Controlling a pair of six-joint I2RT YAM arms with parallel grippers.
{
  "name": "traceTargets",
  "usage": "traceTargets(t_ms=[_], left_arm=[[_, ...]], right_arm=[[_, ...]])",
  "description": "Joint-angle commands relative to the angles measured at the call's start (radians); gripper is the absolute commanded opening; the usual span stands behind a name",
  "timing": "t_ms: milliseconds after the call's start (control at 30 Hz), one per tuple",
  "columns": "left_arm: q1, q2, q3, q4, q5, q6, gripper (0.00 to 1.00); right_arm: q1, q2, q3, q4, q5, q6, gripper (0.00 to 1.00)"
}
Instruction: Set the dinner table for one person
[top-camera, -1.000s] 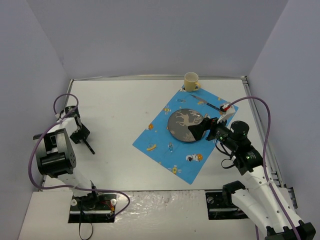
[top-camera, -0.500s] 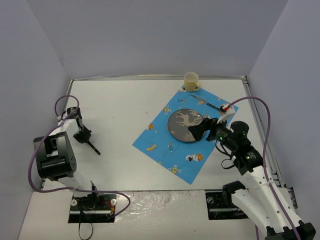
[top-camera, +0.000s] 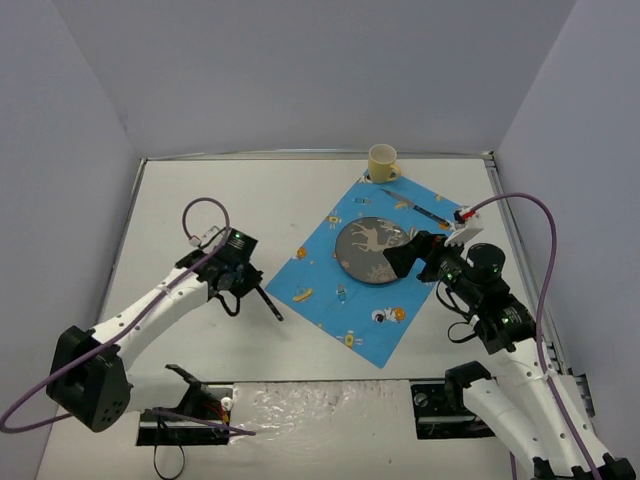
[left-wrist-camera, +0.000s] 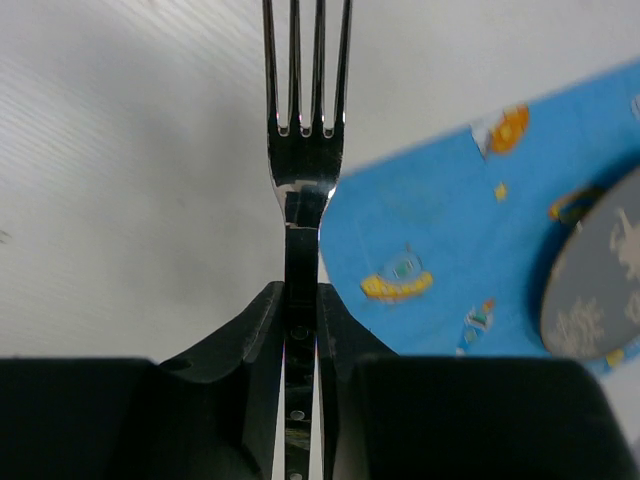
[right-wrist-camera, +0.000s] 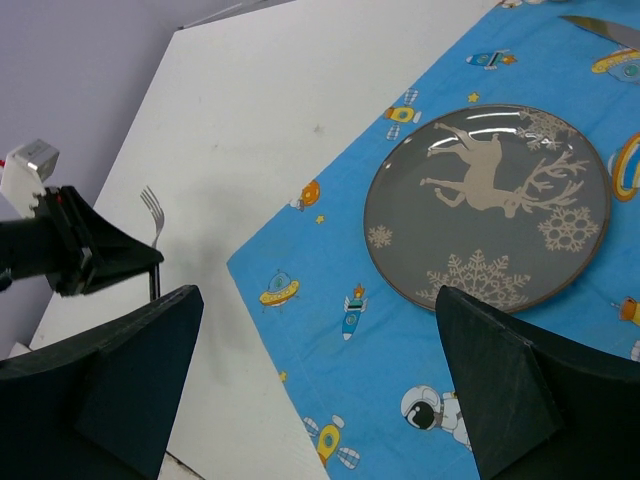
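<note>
No text, label, brand or number can be read; the blue cloth (top-camera: 320, 285) bears only cartoon pictures.

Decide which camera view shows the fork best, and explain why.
Left wrist: the fork fills the frame, tines sharp, handle clamped. The top view shows a thin dark sliver; the right wrist, small distant tines.

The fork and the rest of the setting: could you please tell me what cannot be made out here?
- fork handle: left wrist view, hidden between the fingers of the left tool, cut by the bottom edge.
- knife: right wrist view, only its tip shows; the right edge cuts it.
- mug inside: top view, too small.
</note>
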Motion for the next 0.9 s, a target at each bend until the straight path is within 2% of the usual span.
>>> traceTargets(t_ms=[0, 133, 300, 600, 867], left_arm=[[-0.206, 0.047, 0.051, 0.023, -0.144, -0.345, 0.00], [-0.348, 0.150, 0.117, 0.060, -0.212, -0.463, 0.00], [-0.454, 0.313, 0.234, 0.088, -0.248, -0.550, 0.00], [-0.528, 0.493, 0.380, 0.070, -0.272, -0.675, 0.00], [-0.542, 0.596, 0.462, -0.016, -0.260, -0.679, 0.00]], right_arm=[[0.005, -0.042, 0.085, -0.045, 0.082, 0.034, 1.00], [0.005, -0.072, 0.098, -0.081, 0.092, 0.048, 1.00], [0.005, -0.124, 0.111, -0.134, 0.109, 0.037, 1.00], [0.005, -0.165, 0.132, -0.206, 0.140, 0.004, 1.00], [0.005, -0.175, 0.145, -0.236, 0.154, -0.026, 1.00]])
